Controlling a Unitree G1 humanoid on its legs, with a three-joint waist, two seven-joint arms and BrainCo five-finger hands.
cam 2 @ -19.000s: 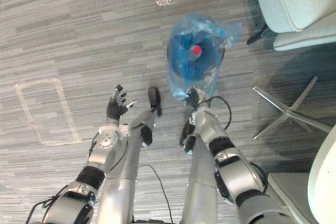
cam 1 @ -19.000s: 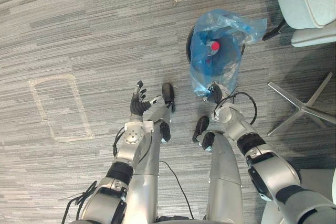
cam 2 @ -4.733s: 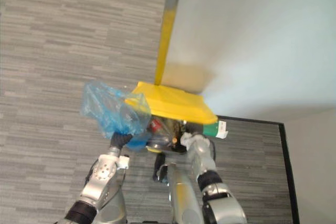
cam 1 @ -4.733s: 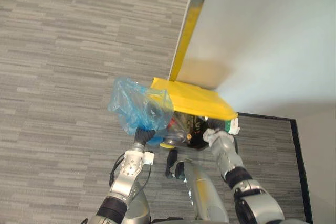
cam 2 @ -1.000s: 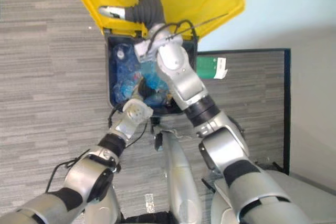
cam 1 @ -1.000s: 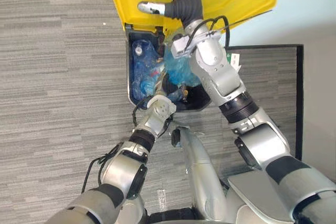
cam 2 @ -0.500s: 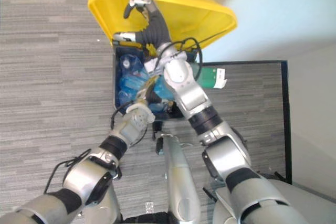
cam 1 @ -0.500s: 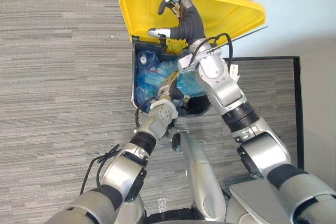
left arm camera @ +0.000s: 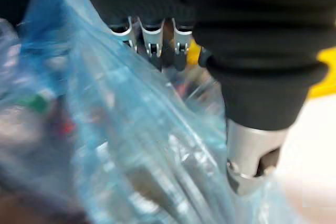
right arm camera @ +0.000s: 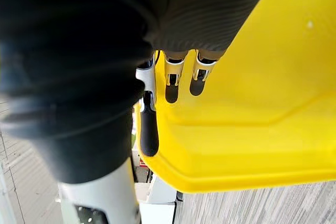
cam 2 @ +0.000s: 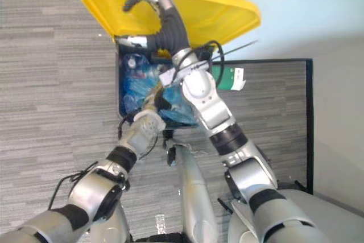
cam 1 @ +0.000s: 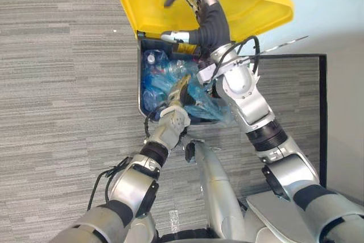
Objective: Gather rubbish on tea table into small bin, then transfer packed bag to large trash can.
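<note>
— Packed bag (cam 1: 200, 97) where?

— Down in the large trash can (cam 1: 140, 92) already: pale blue film bunched at the near rim and partly draped over it, beside other blue bags and bottles (cam 1: 151, 60) deeper inside.

— Held?

— Left hand (cam 1: 174, 116) right at the bag, just inside that near rim. Grip impossible to tell, with plastic in the way.

— And the yellow lid (cam 1: 250, 9)?

— Propped up and back at the can's far side by the right hand (cam 1: 202, 9), fingers (right arm camera: 172, 72) stretched against the inner face, thumb out beside the edge, clamped on nothing.

— Step, then?

— Last one by the look of it: drop-off into the can, close to done. Next, probably, free the left hand and lift it clear of the rim without dragging film back out. Then lower the lid gently rather than letting it slam.

— Around the can?

— Grey striped carpet (cam 1: 57, 83) on the robot's left of the can and on its near side, the same carpet edged by black skirting (cam 1: 296, 95) to its right, a pale wall (cam 1: 333, 4) behind the lid.
</note>
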